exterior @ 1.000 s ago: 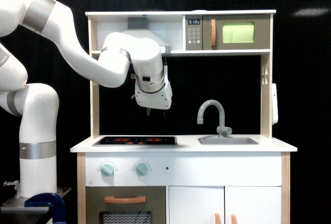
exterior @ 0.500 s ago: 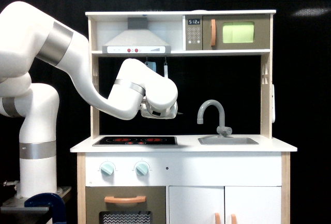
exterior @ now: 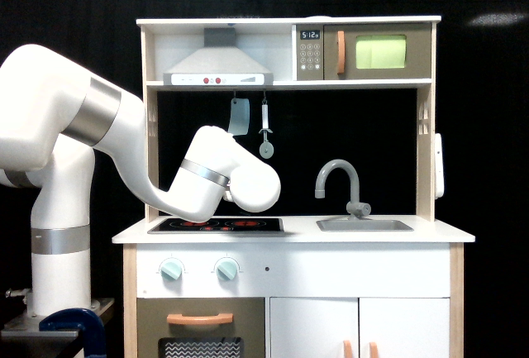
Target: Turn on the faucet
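Observation:
The grey toy faucet [exterior: 340,178] stands at the back of the sink [exterior: 364,226], its arched spout curving toward the exterior view's left. Its small stubby lever [exterior: 359,207] sits at the base on the exterior view's right. The white arm's rounded wrist [exterior: 250,183] hangs low over the stove top, roughly a hand's width to the exterior view's left of the spout and apart from it. My gripper is hidden behind that wrist, so its fingers do not show.
A black stove top [exterior: 216,225] lies under the wrist. Two mint-green knobs [exterior: 171,270] sit on the front panel. A toy cleaver and another utensil [exterior: 265,136] hang above. The shelf, hood [exterior: 216,67] and microwave [exterior: 376,52] close off the space overhead.
The arm has swung down and folded from under the hood to just above the stove. The gripper, seen earlier pointing down then sideways, is now hidden. The faucet is unchanged.

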`<state>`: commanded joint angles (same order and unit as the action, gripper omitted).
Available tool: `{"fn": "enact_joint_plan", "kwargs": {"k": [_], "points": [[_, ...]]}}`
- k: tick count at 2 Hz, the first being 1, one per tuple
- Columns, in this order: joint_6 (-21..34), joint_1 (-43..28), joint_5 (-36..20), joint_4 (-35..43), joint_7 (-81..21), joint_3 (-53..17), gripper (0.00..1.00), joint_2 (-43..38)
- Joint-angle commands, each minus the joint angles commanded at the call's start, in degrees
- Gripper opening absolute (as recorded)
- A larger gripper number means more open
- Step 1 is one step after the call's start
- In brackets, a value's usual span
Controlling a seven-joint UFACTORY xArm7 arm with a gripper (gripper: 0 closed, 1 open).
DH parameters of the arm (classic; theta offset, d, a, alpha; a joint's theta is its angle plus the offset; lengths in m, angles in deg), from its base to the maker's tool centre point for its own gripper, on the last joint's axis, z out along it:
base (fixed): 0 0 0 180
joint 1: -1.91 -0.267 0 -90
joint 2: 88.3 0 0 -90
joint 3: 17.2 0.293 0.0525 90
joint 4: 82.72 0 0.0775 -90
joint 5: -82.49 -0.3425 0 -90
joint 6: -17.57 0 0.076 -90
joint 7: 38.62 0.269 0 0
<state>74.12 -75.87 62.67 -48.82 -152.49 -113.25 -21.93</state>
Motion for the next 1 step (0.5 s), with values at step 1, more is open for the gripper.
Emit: {"fn": "enact_joint_plan", "kwargs": {"k": [1], "points": [[1.27,-4.24,0.9,2.22,1.27,-0.33,1.0,3.66]]}}
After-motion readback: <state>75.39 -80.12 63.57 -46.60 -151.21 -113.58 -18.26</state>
